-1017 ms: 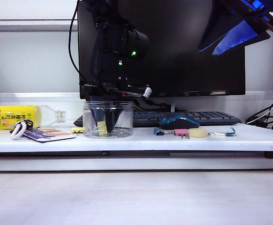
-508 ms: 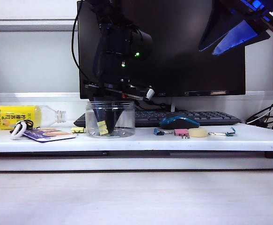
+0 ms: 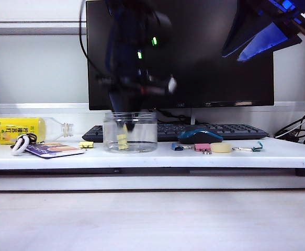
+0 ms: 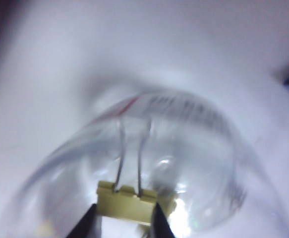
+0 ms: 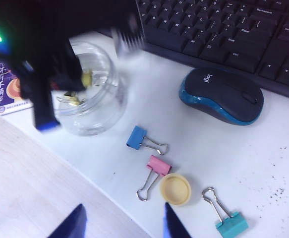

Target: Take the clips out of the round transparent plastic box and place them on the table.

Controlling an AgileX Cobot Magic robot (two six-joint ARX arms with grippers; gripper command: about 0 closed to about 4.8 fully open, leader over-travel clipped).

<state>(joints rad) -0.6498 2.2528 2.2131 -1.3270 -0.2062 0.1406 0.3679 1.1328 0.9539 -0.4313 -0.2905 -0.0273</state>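
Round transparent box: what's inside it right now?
Inside the round transparent plastic box, the left gripper pinches a pale-yellow clip. More yellow clips lie beneath; their count is hidden by the arm.

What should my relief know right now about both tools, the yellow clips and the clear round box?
Left tool: shut on a yellow clip, inside the round transparent plastic box.
Right tool: open, holding nothing, above the blue clip and pink clip.
Done: one yellow clip on the table left of the box.
Left: carry out the gripped clip, set it down, then fetch the others in the box.
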